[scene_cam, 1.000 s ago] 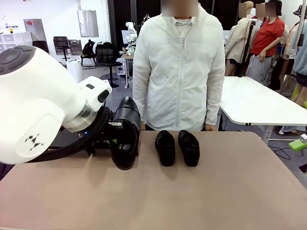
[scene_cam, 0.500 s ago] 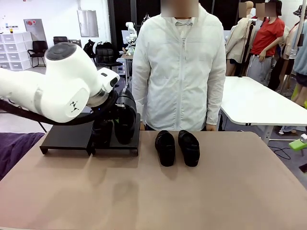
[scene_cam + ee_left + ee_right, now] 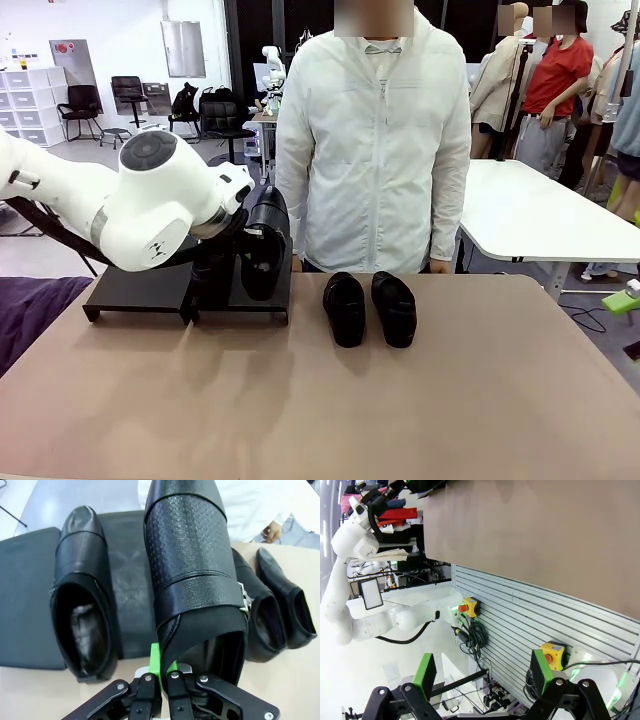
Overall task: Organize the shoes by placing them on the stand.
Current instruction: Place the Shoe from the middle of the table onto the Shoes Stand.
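Observation:
My left gripper (image 3: 160, 672) is shut on the heel rim of a black loafer (image 3: 192, 570), one green pad (image 3: 155, 659) showing against the leather. In the front view this shoe (image 3: 265, 250) hangs heel-down just over the right section of the low black stand (image 3: 140, 290). A second shoe (image 3: 80, 595) lies flat on the stand (image 3: 27, 595) beside it. Two more shoes (image 3: 344, 308) (image 3: 394, 308) sit side by side on the table right of the stand. My right gripper (image 3: 482, 675) is open and holds nothing, off beyond the table's edge.
A person in a white jacket (image 3: 375, 150) stands at the far edge, right behind the shoes. A purple cloth (image 3: 30, 310) lies at the table's left end. The brown tabletop (image 3: 400, 400) in front is bare. A white table (image 3: 540, 215) stands at the back right.
My left arm has drawn away from the camera and carried the held shoe from in front of the stand to over its right section. The two shoes on the table have not moved.

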`<state>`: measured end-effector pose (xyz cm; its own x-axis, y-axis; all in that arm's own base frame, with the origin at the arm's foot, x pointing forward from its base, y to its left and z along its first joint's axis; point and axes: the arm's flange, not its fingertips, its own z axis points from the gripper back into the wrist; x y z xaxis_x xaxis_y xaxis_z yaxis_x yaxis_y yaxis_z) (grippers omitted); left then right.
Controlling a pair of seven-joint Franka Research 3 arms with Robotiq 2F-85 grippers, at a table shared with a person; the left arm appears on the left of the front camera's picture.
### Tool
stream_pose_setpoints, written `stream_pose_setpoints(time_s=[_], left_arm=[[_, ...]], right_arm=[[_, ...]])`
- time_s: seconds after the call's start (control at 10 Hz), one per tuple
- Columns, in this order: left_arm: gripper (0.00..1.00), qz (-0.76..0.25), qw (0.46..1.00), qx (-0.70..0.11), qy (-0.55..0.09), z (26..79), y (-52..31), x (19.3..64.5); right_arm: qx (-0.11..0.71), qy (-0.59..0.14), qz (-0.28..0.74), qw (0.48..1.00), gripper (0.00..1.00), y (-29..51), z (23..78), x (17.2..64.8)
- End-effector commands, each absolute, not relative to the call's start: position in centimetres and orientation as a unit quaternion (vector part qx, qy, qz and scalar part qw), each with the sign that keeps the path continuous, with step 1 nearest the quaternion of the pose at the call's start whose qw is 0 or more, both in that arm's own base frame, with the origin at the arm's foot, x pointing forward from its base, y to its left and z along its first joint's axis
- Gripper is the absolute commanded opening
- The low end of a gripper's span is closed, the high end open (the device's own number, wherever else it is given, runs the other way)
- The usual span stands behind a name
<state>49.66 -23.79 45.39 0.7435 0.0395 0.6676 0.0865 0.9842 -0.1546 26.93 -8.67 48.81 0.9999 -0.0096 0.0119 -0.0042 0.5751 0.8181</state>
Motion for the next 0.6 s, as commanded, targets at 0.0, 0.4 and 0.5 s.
stream_pose_setpoints(time_s=[0.0, 0.4, 0.5], left_arm=[[0.0, 0.011, 0.911, -0.087, -0.402, 42.5, -25.7, 52.8], [0.0, 0.035, 0.912, -0.099, -0.397, 40.4, -25.6, 54.6], [0.0, 0.034, 0.915, -0.096, -0.392, 40.0, -25.8, 54.9]], right_arm=[[0.468, -0.013, 0.01, 0.883, 1.0, -8.9, 49.1, 27.0], [0.468, -0.013, 0.01, 0.883, 1.0, -8.9, 49.1, 27.0], [0.468, -0.013, 0.01, 0.883, 1.0, -8.9, 49.1, 27.0]])
